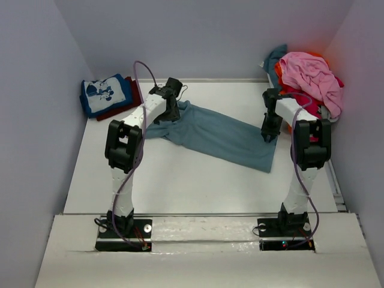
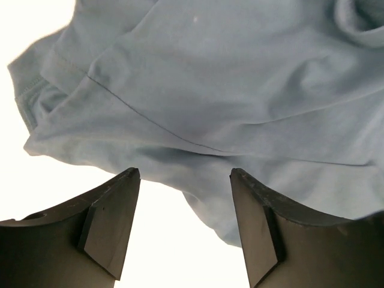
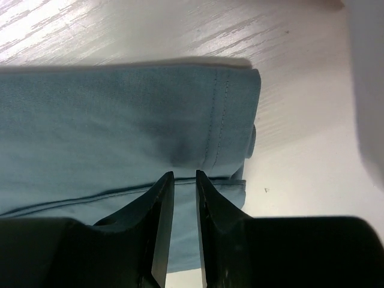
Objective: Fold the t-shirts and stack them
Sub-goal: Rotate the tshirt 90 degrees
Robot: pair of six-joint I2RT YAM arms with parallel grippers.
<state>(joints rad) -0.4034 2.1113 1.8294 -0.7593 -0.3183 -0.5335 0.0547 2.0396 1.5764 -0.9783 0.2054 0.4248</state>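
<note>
Bench [image 1: 180,192] carrying the slate-blue t-shirt [image 1: 222,135], a band whose long axis runs from far left to near right. Left jaws stand apart over its bunched far-left end, holding nothing. Right jaws, nearly together, appear to pinch the hem at its far-right corner.

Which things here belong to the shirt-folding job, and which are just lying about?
Job: slate-blue t-shirt spread mid-table; folded stack back left, cartoon-print blue tee on a dark red tee; unfolded heap back right, pink tee on top, orange cloth and teal tee under it.
Lying about: nothing stray visible; only the table and the arms' purple cables.
</note>
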